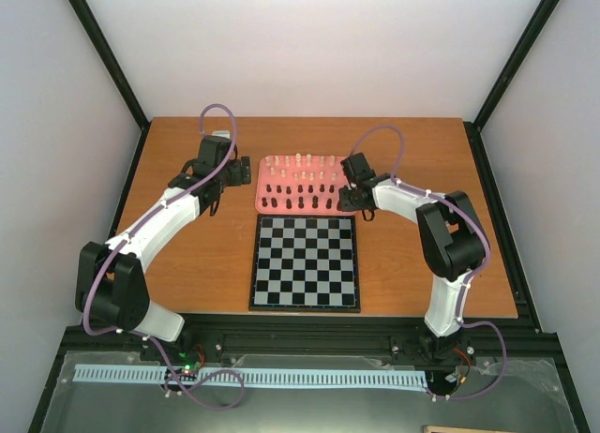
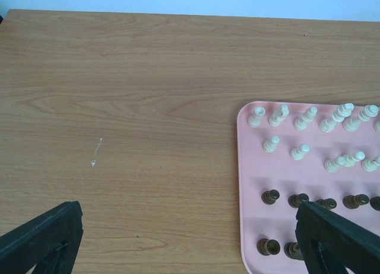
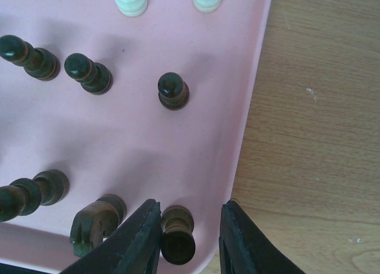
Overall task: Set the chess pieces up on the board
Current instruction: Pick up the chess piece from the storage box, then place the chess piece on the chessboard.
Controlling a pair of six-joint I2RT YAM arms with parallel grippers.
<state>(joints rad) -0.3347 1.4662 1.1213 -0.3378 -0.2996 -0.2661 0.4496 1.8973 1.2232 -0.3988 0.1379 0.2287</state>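
Dark chess piece (image 3: 177, 233), upright on pink tray (image 3: 148, 149), within right hand (image 3: 190, 214)

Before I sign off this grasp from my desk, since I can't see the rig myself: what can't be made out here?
- Top view: chess pieces on the pink tray too small to tell kinds.
- Right wrist view: whether the right gripper touches the dark piece between its fingers; black against black.
- Left wrist view: a finger of the left gripper partly covers dark pieces; the edge cuts off the tray.
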